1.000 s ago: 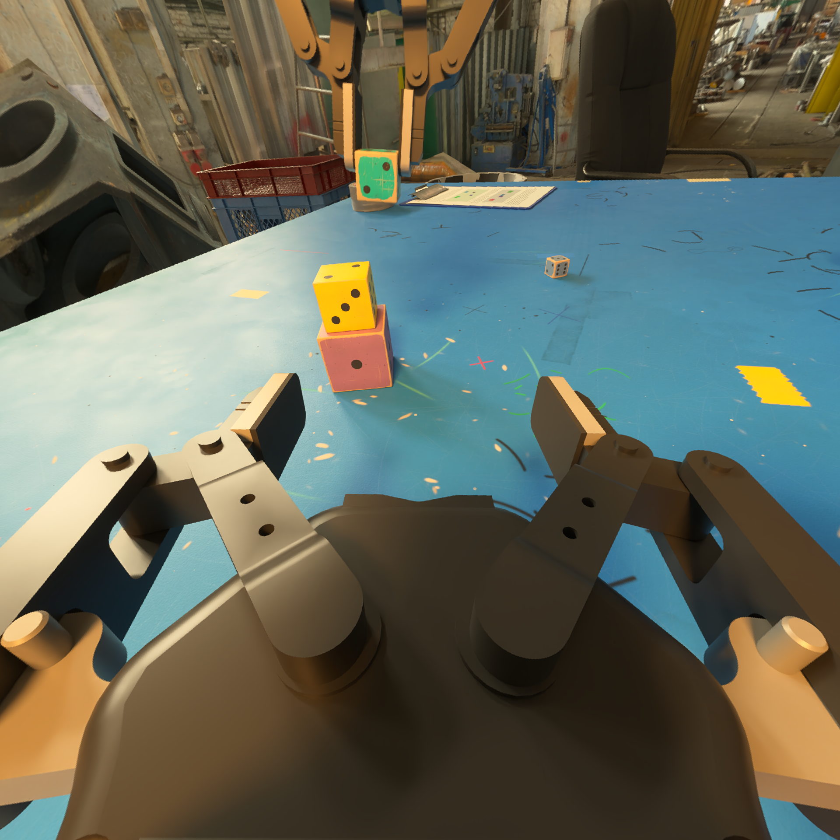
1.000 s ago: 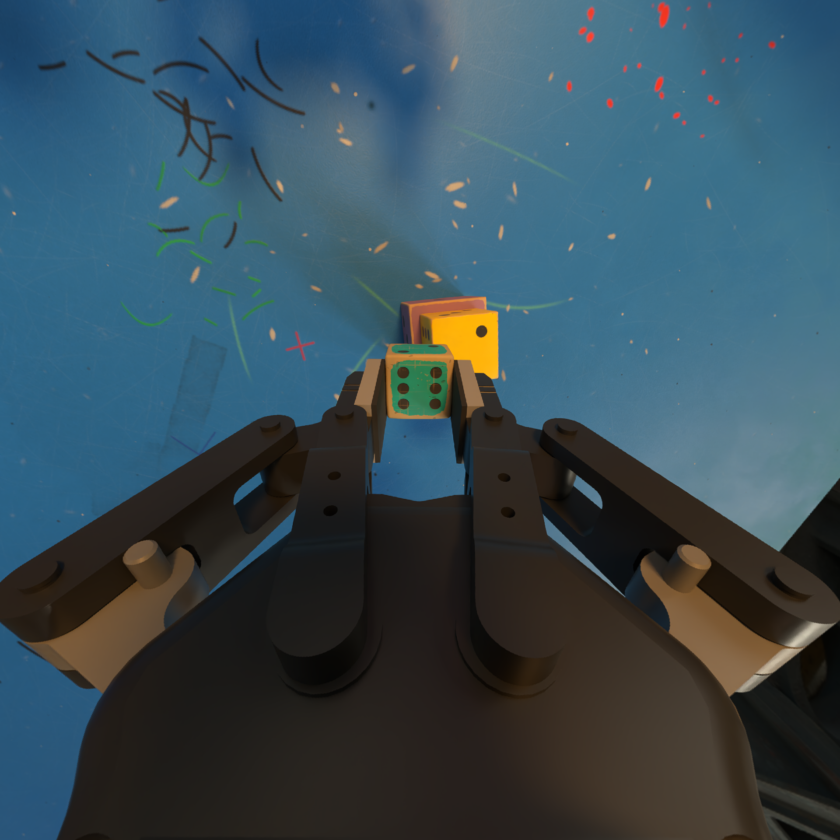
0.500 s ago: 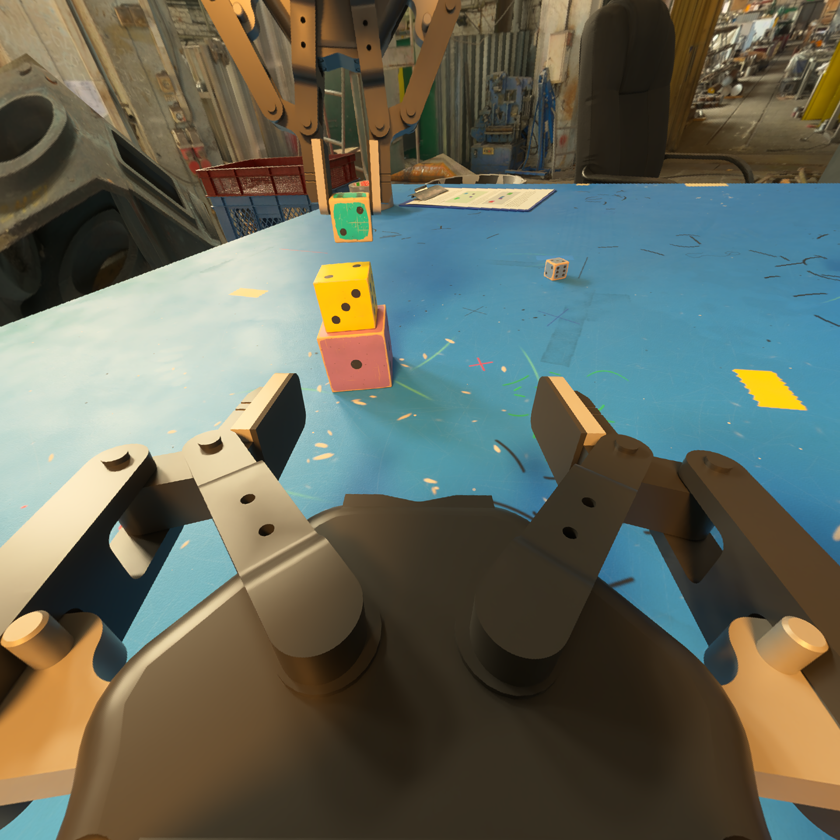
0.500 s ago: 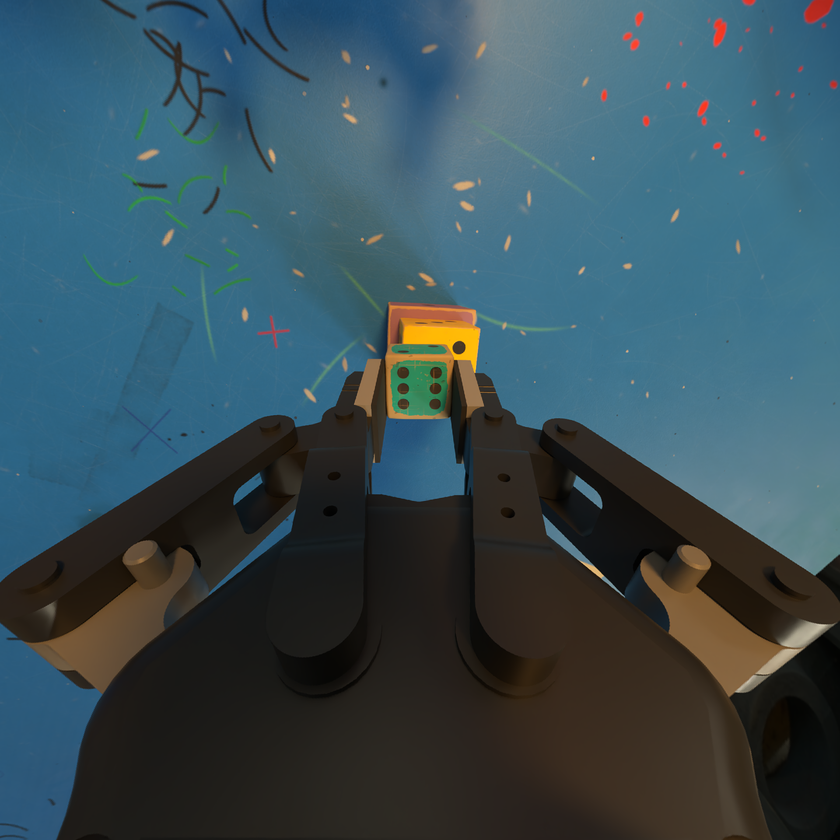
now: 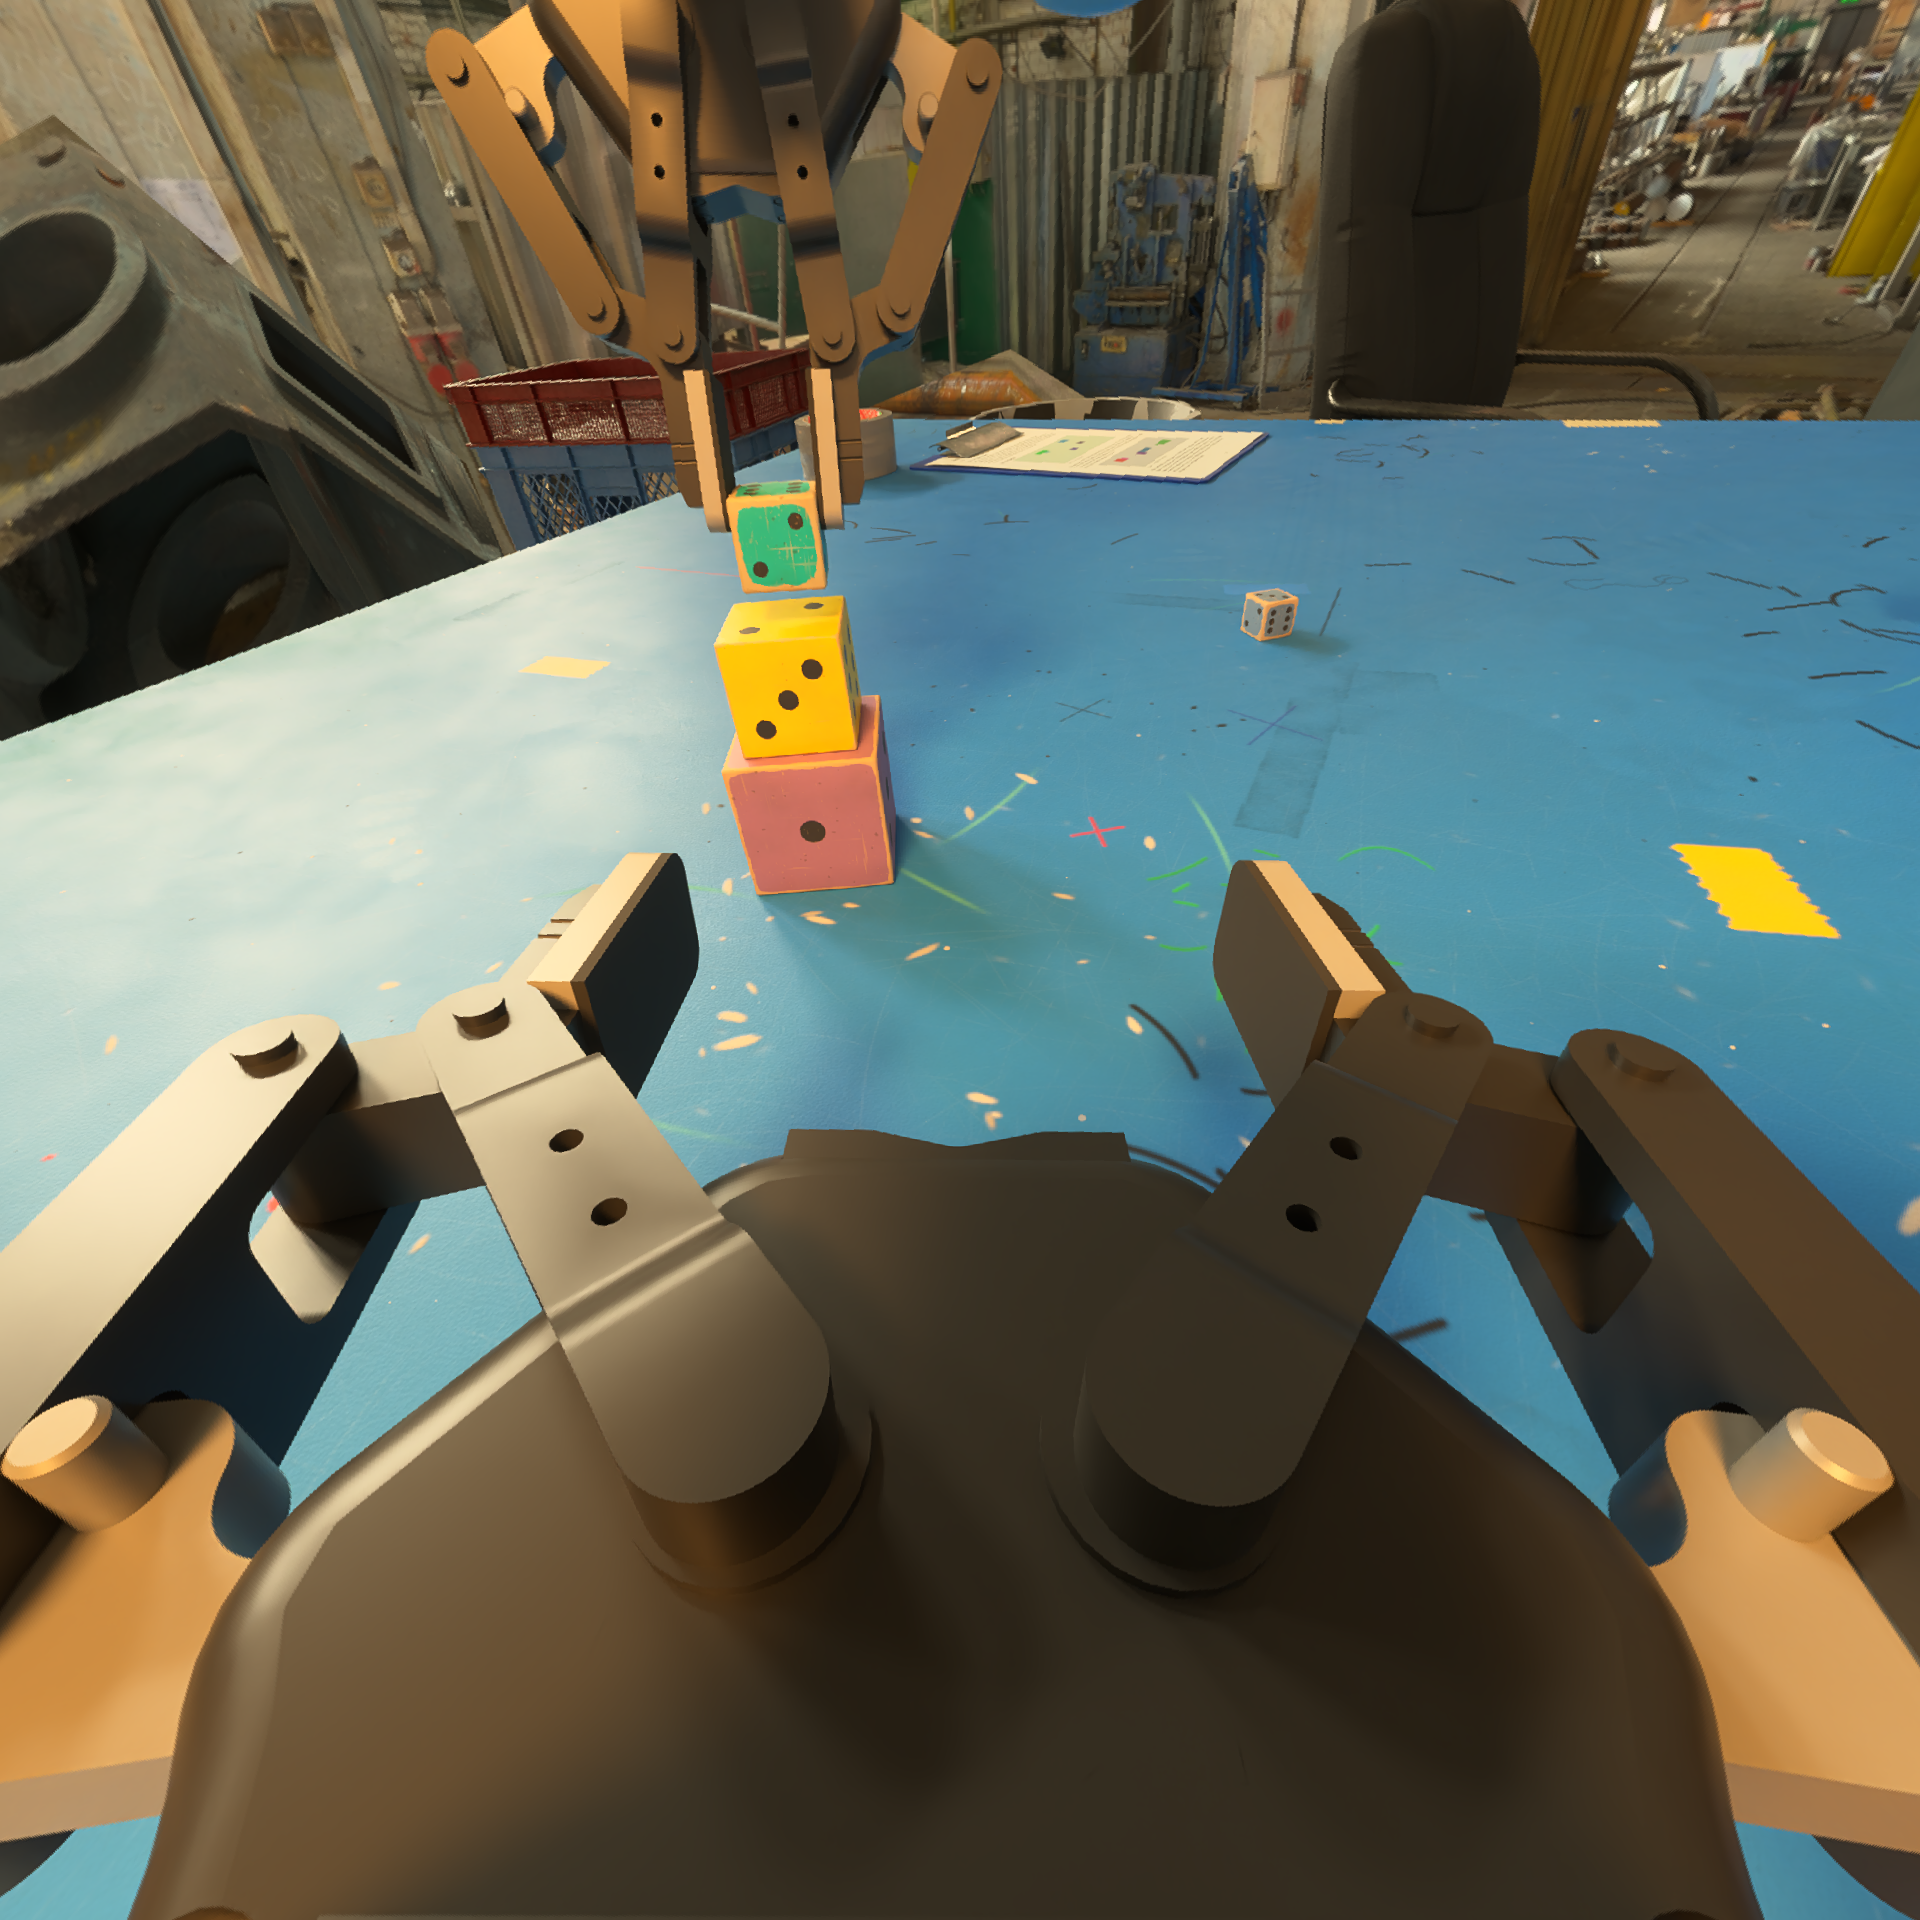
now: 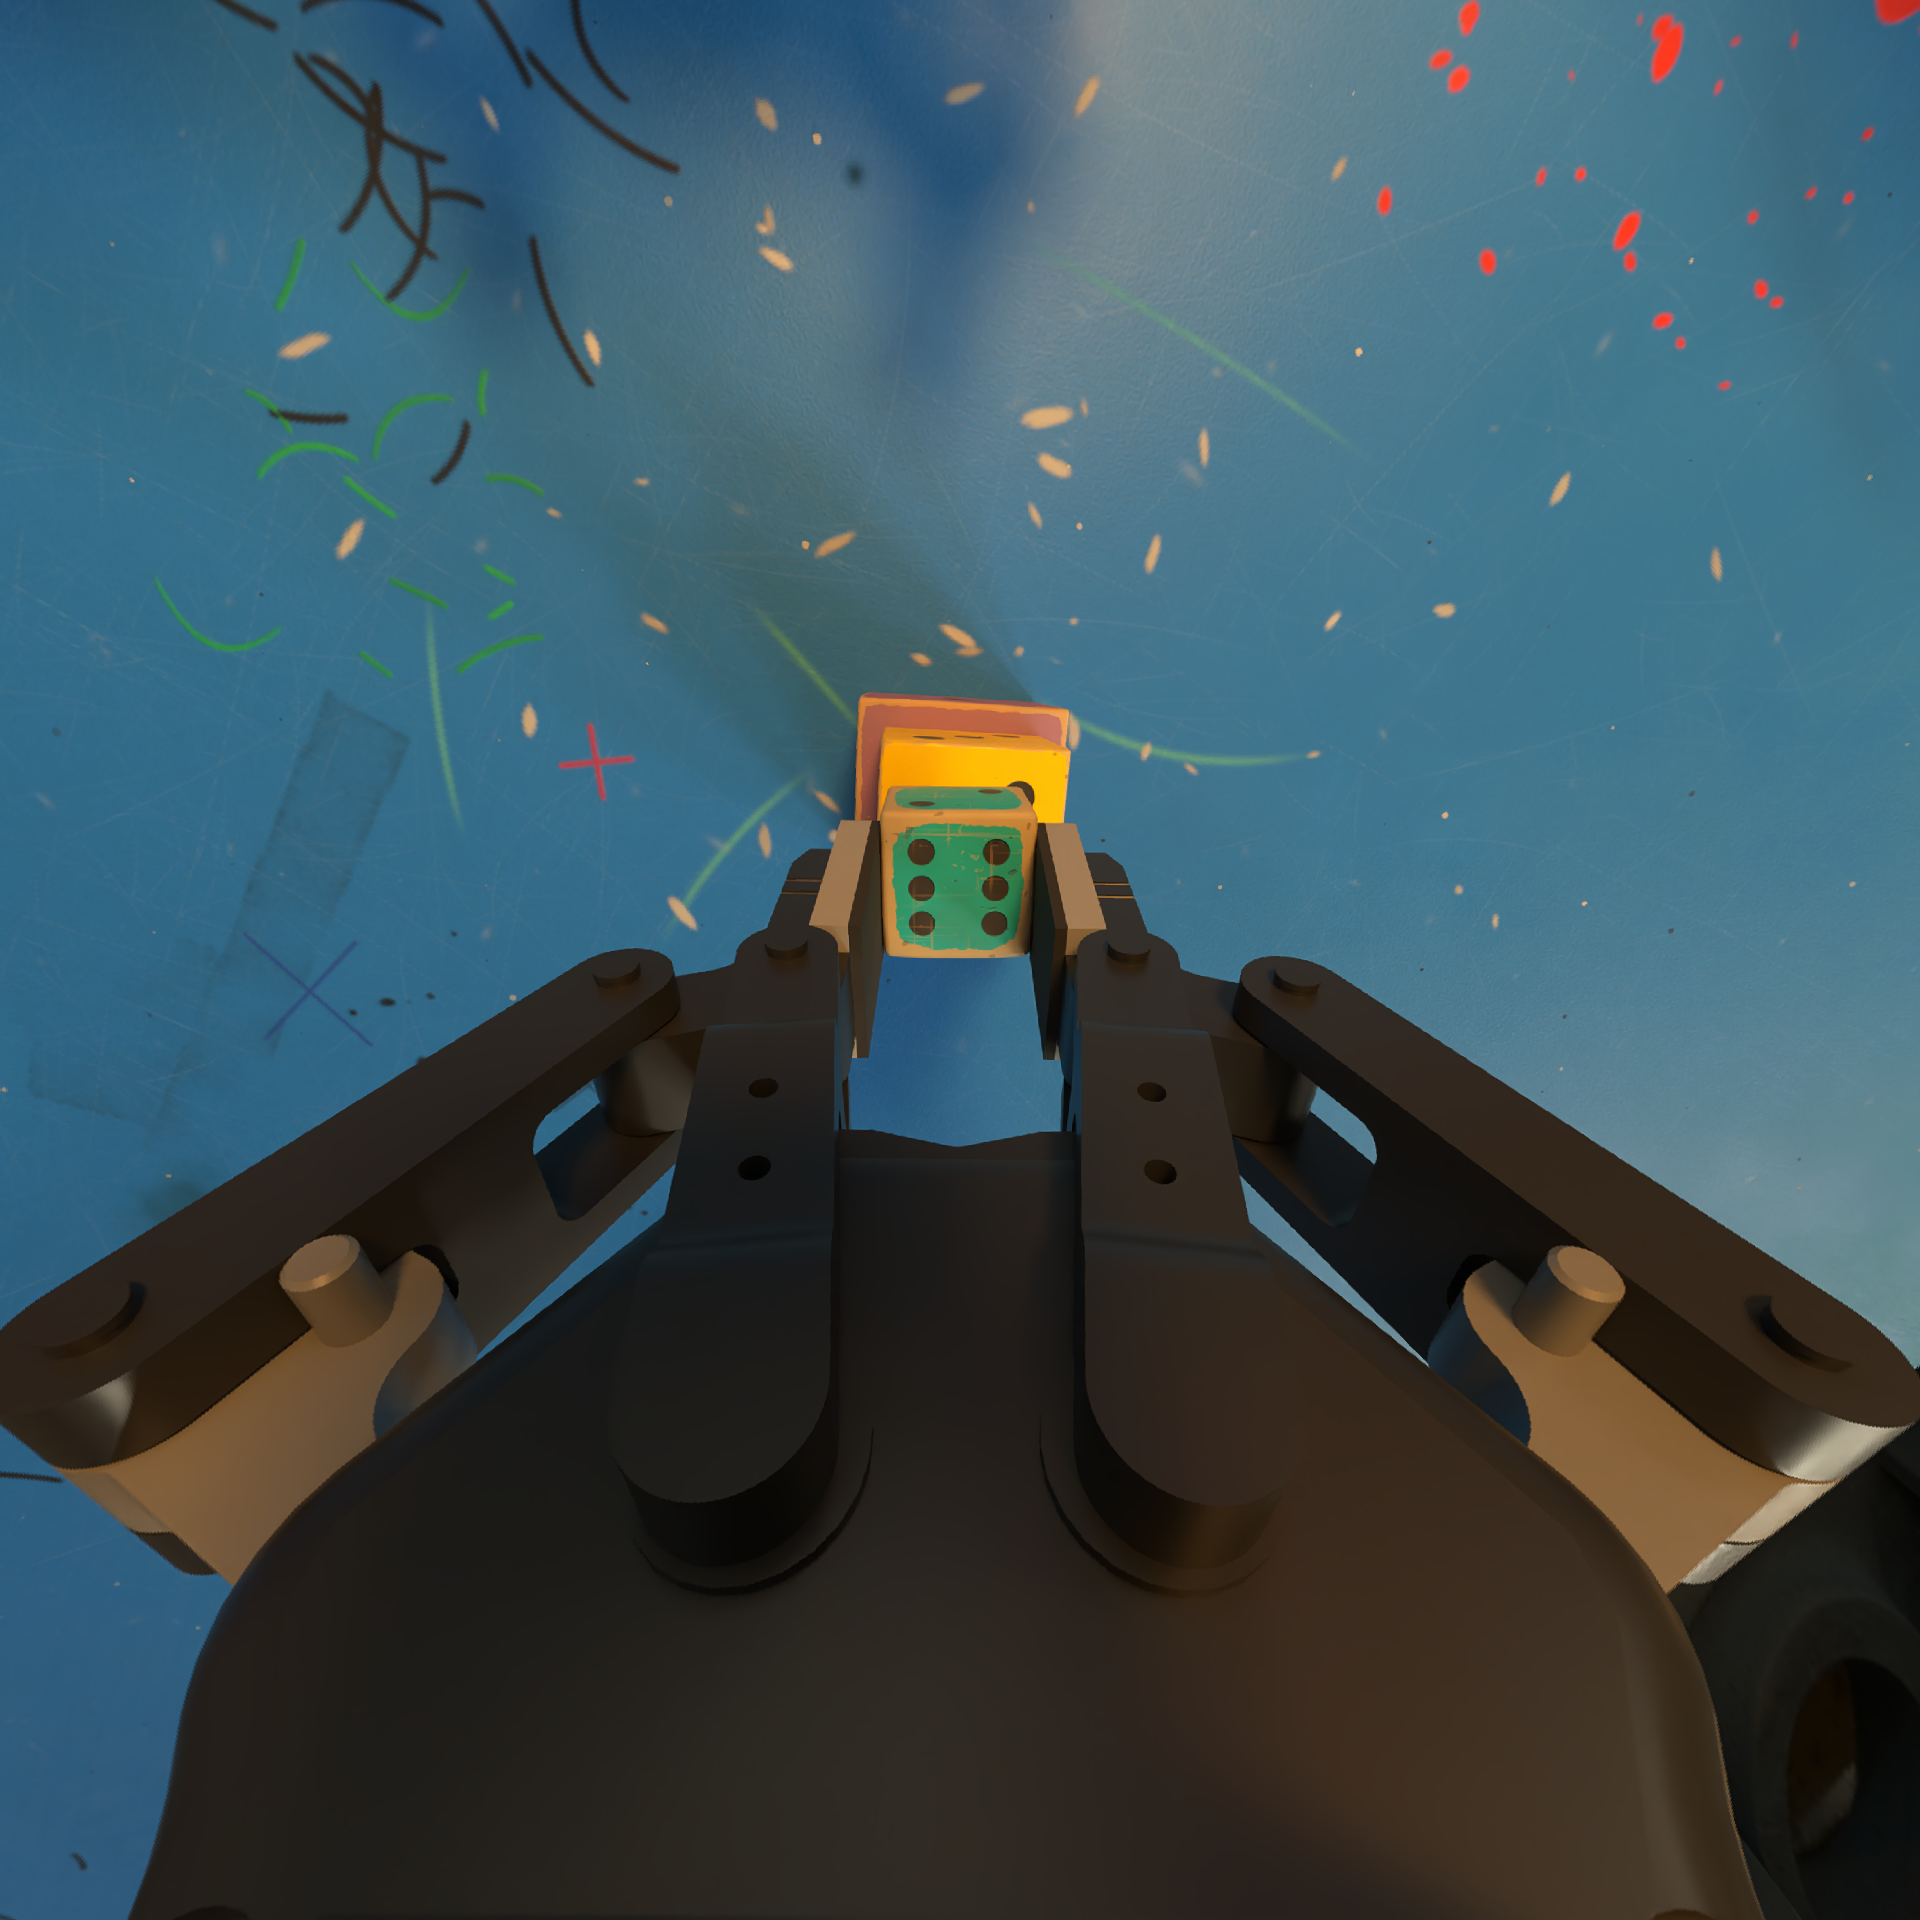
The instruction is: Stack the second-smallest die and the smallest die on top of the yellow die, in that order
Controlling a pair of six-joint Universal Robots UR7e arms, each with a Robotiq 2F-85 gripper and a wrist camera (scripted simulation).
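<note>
A yellow die (image 5: 790, 677) sits on a larger pink die (image 5: 812, 819) on the blue table (image 5: 312, 831). My right gripper (image 6: 956, 883) is shut on a green die (image 6: 958, 883) and holds it just above the yellow die (image 6: 971, 764), with a small gap; the pink die (image 6: 961, 715) shows under it. The left wrist view shows that gripper (image 5: 774, 499) from the front with the green die (image 5: 777, 542). A small grey die (image 5: 1269, 614) lies far right on the table. My left gripper (image 5: 951, 935) is open and empty, low in front of the stack.
A clipboard with paper (image 5: 1091, 453) lies at the table's far edge, a roll of tape (image 5: 873, 442) beside it. Red and blue crates (image 5: 582, 426) stand beyond the table's left edge. A yellow patch (image 5: 1751, 891) marks the table on the right.
My right gripper has carried the green die toward me and down, from beyond the stack to just above the yellow die. My left gripper has not moved.
</note>
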